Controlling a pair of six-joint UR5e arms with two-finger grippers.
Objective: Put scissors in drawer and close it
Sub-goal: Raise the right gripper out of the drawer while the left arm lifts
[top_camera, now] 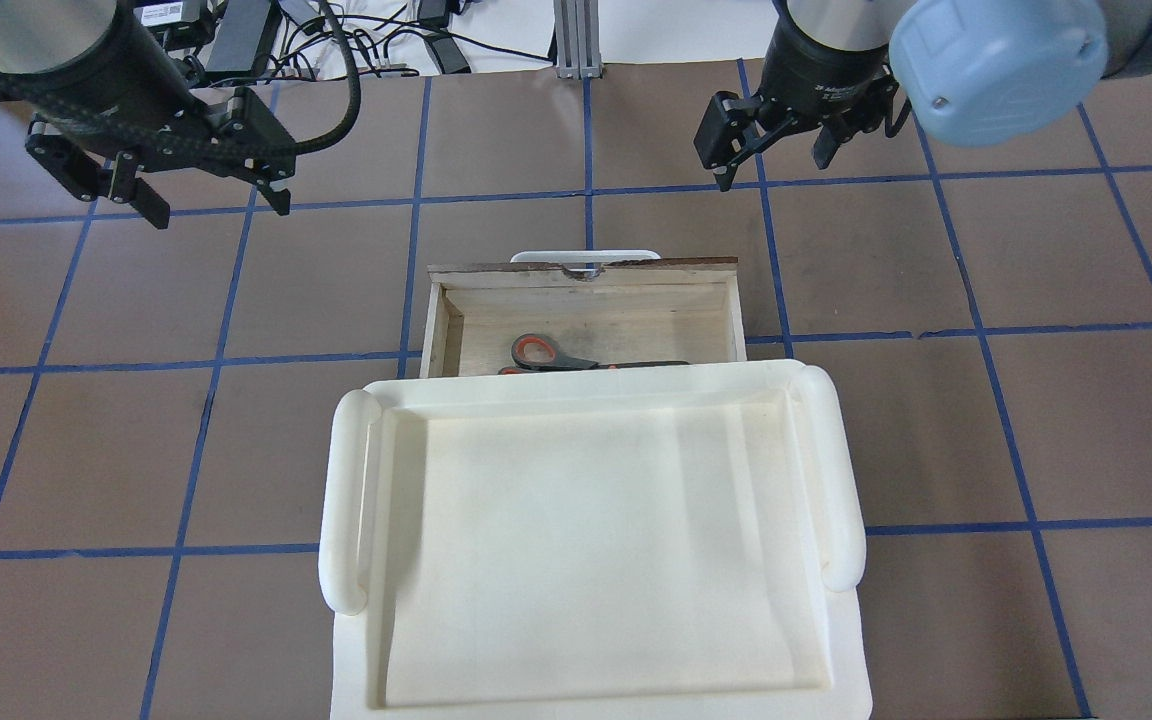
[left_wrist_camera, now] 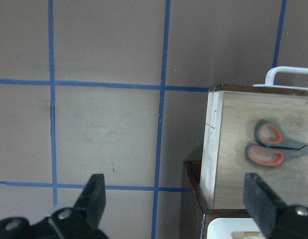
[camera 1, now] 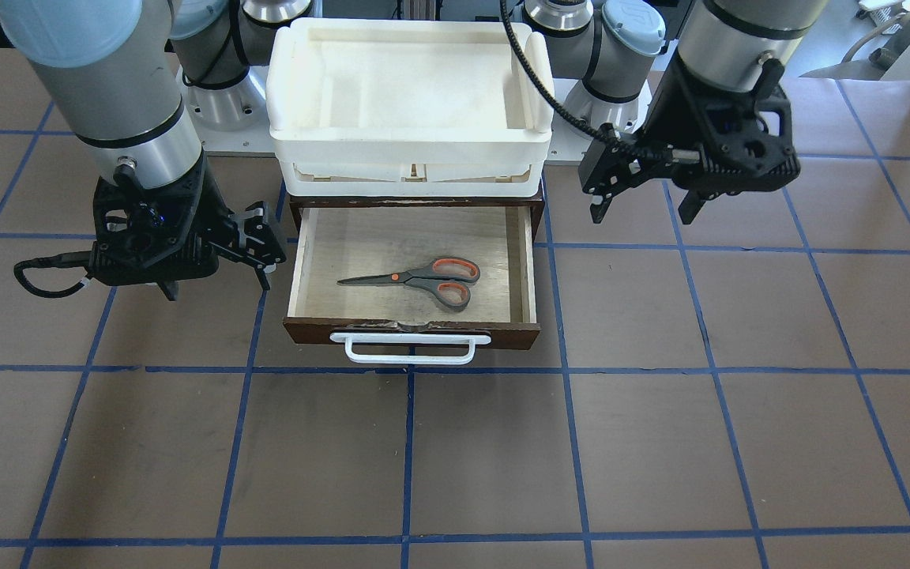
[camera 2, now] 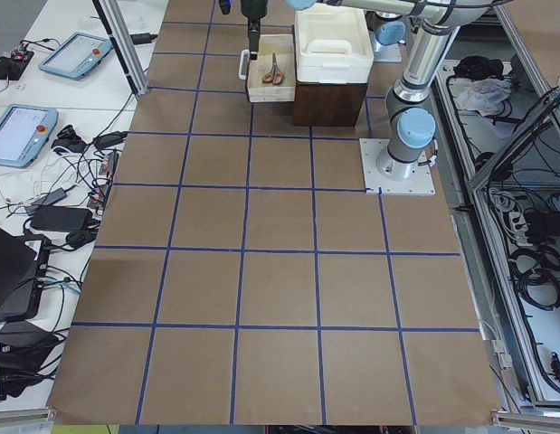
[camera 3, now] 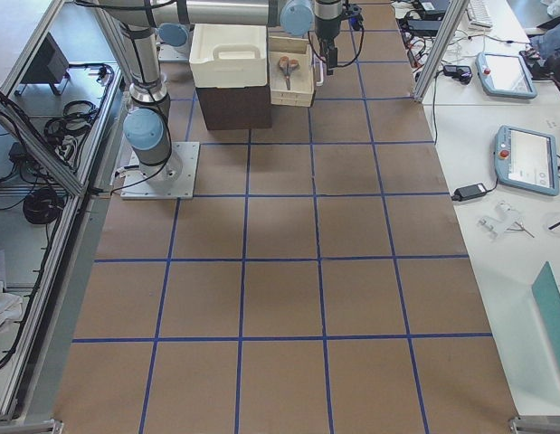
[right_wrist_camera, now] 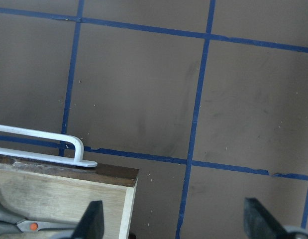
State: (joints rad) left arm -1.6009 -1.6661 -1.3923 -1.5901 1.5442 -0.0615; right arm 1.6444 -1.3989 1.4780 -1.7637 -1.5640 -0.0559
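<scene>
Container: the wooden drawer with dark brown front and pale plywood floor [camera 1: 392, 233] stands pulled out from a dark brown cabinet [camera 2: 327, 101]. Its white bar handle [camera 1: 411, 359] faces away from the robot. The top edge of the drawer front shows a chipped patch at its middle.

Contents: one item, the small grey-handled scissors with orange-red loop linings [camera 1: 422, 278]. They lie flat at about mid-floor, blades closed, roughly parallel to the drawer front. The loops point toward the drawer's side wall on the robot's left, the tips toward the opposite wall.

Above the drawer, on the cabinet, sits a white plastic tray with rounded end grips [camera 1: 407, 150]. Nothing shows in it.

Left claw [camera 1: 643, 207]: jaws spread wide, holding nothing, raised over the brown bench with blue tape grid [camera 1: 660, 442], off the drawer's side on the robot's left. It is well apart from the scissors.

Right claw [camera 1: 218, 284]: jaws likewise spread and empty, raised off the drawer's opposite side, clear of drawer and scissors.

Visibility: in the overhead view the tray covers the drawer's rear part; only one loop and a strip of blade show. The right wrist view catches a sliver of the scissors at its lower edge. In both side views the claws are too small to judge.
</scene>
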